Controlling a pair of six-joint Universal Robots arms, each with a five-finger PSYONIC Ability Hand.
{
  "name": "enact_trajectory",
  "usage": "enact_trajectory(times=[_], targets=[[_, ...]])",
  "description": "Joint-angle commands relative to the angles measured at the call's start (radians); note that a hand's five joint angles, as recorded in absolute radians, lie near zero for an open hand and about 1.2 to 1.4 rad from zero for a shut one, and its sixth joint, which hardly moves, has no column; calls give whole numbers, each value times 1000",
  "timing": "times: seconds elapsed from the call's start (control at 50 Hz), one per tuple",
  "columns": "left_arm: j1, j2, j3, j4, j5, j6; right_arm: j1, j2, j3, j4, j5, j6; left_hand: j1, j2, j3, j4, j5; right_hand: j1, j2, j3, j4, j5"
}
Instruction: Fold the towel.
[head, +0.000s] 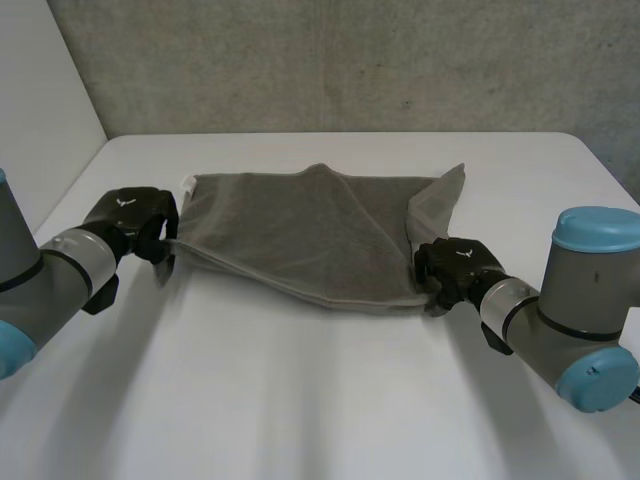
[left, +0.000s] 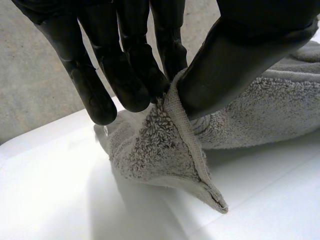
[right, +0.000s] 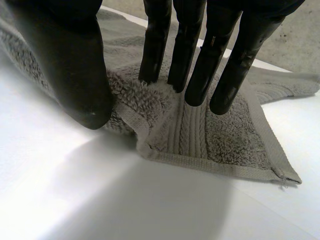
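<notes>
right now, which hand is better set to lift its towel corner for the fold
Left, probably. The left hand pinches the towel right at a corner, between thumb and fingers. The right hand is still open around the towel further in, its corner sticking out past the fingertips.

No words or numbers can be read. A small white emblem sits on the back of the left hand (head: 130, 203) and of the right hand (head: 462, 256), too small to make out. The towel (head: 300, 235) has a white tag (head: 187, 183) at one far corner, and any print on it is unreadable.
</notes>
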Motion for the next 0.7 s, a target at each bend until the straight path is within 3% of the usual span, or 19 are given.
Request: enact_trajectory(times=[0.02,0.18,0.3,0.4,0.44,0.54,0.62,0.7], targets=[[13,25,7,-20,1,-46,-1,39,-33,3,0,-3,147,53,60,36,114,55,54,58,58,60],[16,71,33,-39,30,-97,-17,-27,-62,23,2,-1,147,53,60,36,114,369,368,372,372,374],[22,181,99,-124,91,-114,-17,-262,-165,166,-24,-9,147,53,60,36,114,554,553,557,557,559],[25,302,176,-191,136,-180,-36,-387,-336,388,-127,-17,147,53,60,36,114,603,602,606,606,608],[29,360,227,-199,156,-238,-72,-426,-446,520,-217,-29,147,53,60,36,114,603,602,606,606,608],[38,376,263,-204,170,-286,-125,-391,-546,623,-280,-81,147,53,60,36,114,603,602,606,606,608],[55,336,254,-201,168,-284,-132,-303,-582,672,-243,-158,147,53,60,36,114,603,602,606,606,608],[56,159,260,-202,168,-264,-101,-170,-628,741,-156,-332,147,53,60,36,114,603,602,606,606,608]])
